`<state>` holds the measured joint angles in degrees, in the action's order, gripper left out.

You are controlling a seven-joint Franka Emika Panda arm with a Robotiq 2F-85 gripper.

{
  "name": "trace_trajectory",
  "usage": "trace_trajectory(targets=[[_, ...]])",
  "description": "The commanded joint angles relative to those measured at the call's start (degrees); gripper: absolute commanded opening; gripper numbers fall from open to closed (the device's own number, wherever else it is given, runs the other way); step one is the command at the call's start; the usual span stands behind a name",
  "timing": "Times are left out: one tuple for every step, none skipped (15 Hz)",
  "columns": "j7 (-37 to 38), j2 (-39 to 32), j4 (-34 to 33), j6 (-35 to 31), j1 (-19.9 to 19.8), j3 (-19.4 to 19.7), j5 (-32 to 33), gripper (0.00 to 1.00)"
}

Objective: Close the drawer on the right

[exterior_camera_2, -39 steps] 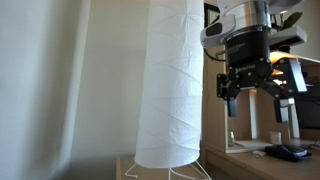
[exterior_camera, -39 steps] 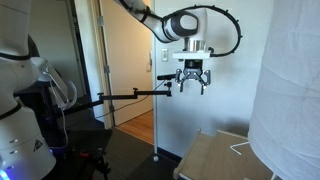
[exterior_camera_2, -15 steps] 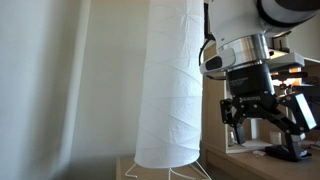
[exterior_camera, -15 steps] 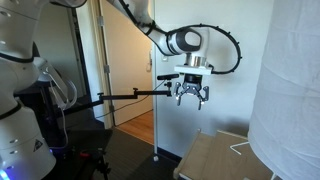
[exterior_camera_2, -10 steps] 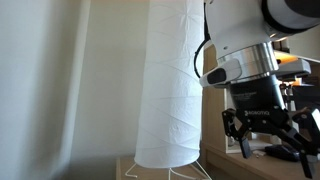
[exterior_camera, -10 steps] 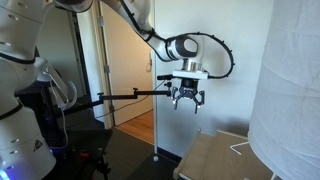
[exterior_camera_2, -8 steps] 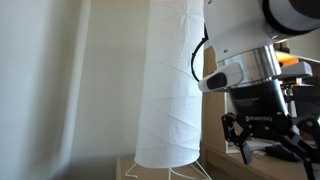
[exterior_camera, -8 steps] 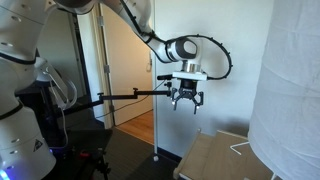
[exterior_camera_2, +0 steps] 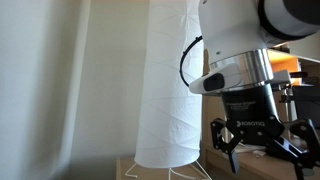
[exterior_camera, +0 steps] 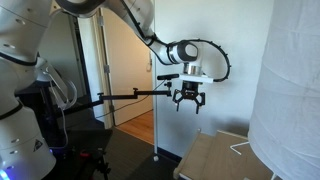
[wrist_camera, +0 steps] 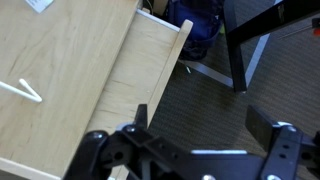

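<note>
The drawer unit is a low light-tan wooden box [exterior_camera: 222, 157] at the bottom of an exterior view, with a thin white wire piece [exterior_camera: 238, 147] on its flat top. In the wrist view the pale top [wrist_camera: 55, 70] fills the left. A narrower wooden strip [wrist_camera: 150, 65] with a pale edge stands out from its right side over the dark carpet. My gripper [exterior_camera: 189, 98] hangs open and empty in the air, well above the box and to its left. It also shows in the other exterior view [exterior_camera_2: 262, 148] and the wrist view [wrist_camera: 205, 125], over the carpet beside the strip.
A tall white paper lamp shade [exterior_camera: 295, 90] stands on the box and also shows in the other exterior view [exterior_camera_2: 170, 90]. A black boom arm [exterior_camera: 130, 95] reaches in from the left. A black table leg [wrist_camera: 235, 50] and a blue bag [wrist_camera: 200, 20] lie beyond the strip.
The gripper has come down and shifted a little left in one exterior view. In the other it has sunk lower and looms larger. Its jaws stayed open.
</note>
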<state>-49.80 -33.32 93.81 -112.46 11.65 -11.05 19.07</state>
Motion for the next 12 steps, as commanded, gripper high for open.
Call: trace_trajectory(targets=[[-7.73,-2.57,-2.9,-1.98,-1.84,-1.34,-1.46,1.0],[-9.11,-3.15,-3.48,-2.19,-2.3,-1.46,-2.48,1.0],[-10.06,-3.73,-4.24,-1.76,-3.07,-1.77,-4.69,1.0],[-10.76,-4.41,-5.09,-1.03,-4.0,-2.12,-7.68,1.0],[-11.03,-5.07,-5.91,-0.5,-4.43,-2.15,-9.91,1.0],[-11.83,-6.0,-7.01,0.14,-5.11,-2.52,-12.48,1.0],[-13.12,-6.93,-8.03,0.76,-5.92,-3.01,-14.94,1.0],[-13.48,-7.96,-9.3,1.47,-6.14,-3.17,-16.59,1.0],[-13.36,-8.78,-10.24,1.69,-6.09,-3.03,-17.59,1.0],[-12.68,-9.52,-10.97,1.76,-5.96,-2.95,-18.32,1.0],[-12.07,-10.09,-11.63,1.74,-5.78,-2.8,-18.84,1.0],[-12.15,-8.22,-8.35,-0.46,-5.48,-2.0,-17.37,1.0]])
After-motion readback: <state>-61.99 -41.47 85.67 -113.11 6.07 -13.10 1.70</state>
